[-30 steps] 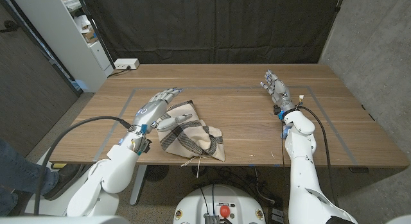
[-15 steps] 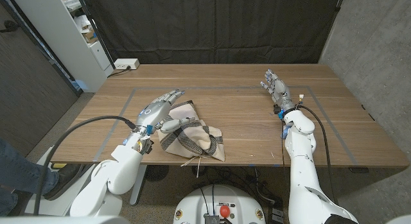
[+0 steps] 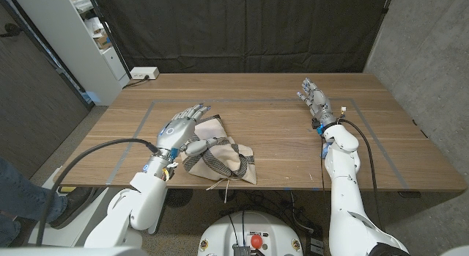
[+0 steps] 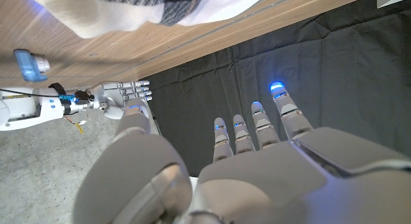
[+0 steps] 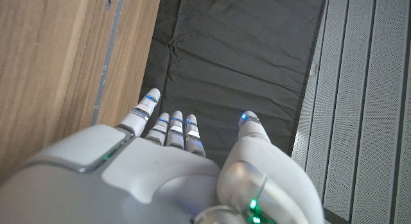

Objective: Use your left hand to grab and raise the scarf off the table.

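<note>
Beige-and-grey scarf, no legible label, lies on the table; left hand, fingers spread, is still beside it; right hand is held open, unmoved.

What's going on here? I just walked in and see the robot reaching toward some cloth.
The robot's left hand is open with fingers spread at the left edge of a crumpled beige-and-grey scarf, which lies on the wooden table near its front edge. It has not gripped the scarf yet. The right hand is open too, far off on the other side, holding nothing.
</note>
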